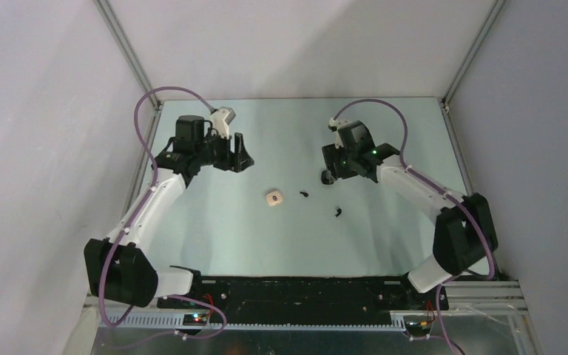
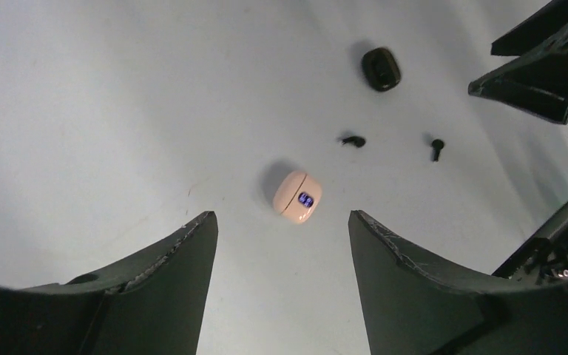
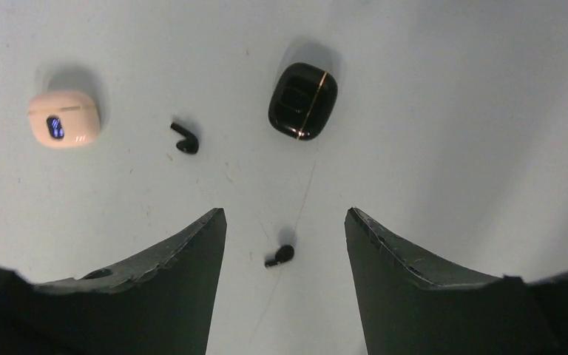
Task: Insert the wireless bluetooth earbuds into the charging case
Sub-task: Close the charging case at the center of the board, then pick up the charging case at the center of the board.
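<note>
Though tiny, two earbuds (image 3: 185,138); seemingly two cases (image 3: 302,100).

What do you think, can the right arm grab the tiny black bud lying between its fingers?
Probably yes: the bud lies loose on the table, framed by the right arm's open fingers, with nothing covering it.

The pale table (image 1: 266,251) is carrying four small things around its middle, all apart from one another. A cream case (image 1: 274,198) is lying closest to the centre, a small blue panel glowing on it. One earbud (image 1: 304,194) is lying just beside it toward the right edge. The other earbud (image 1: 337,213) is lying further right and closer to the near edge. A black case (image 3: 303,100) is sitting toward the far edge.
</note>
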You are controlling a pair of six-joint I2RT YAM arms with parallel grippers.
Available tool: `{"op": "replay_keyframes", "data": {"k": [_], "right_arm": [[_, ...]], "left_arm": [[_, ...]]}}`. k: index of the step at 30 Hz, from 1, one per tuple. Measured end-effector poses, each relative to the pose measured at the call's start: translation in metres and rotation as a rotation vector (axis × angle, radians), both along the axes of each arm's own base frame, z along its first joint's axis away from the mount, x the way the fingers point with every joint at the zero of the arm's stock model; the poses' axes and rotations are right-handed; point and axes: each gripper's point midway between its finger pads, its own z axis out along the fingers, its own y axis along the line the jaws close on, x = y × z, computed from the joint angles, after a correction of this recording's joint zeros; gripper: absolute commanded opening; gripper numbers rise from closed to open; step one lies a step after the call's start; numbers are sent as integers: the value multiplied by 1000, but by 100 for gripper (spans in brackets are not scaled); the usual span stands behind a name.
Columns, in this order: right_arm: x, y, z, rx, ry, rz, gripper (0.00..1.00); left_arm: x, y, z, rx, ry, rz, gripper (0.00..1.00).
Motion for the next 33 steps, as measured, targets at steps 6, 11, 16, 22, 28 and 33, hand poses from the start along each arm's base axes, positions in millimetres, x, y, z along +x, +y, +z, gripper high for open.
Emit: {"op": "replay_keyframes", "data": {"k": [6,11,16,22,28,33], "right_arm": [[18,17,-42,-26,81,-61,60],[35,28,-63,-53,111,-91,56],[42,30,-66,-64,105,-138,53],[47,26,-77,-91,115,-191,55],[47,23,-93,-117,150,-225,56],[52,23,-103,-127,175,-243,55]], "left_arm": [[-11,12,-19,26,104,77,74],[-27,18,-35,28,141,104,75],[-33,18,-30,12,122,113,75],[-35,13,-19,-9,93,99,75],[-36,10,-19,-19,100,90,75],[-36,9,-22,-18,109,88,74]]}}
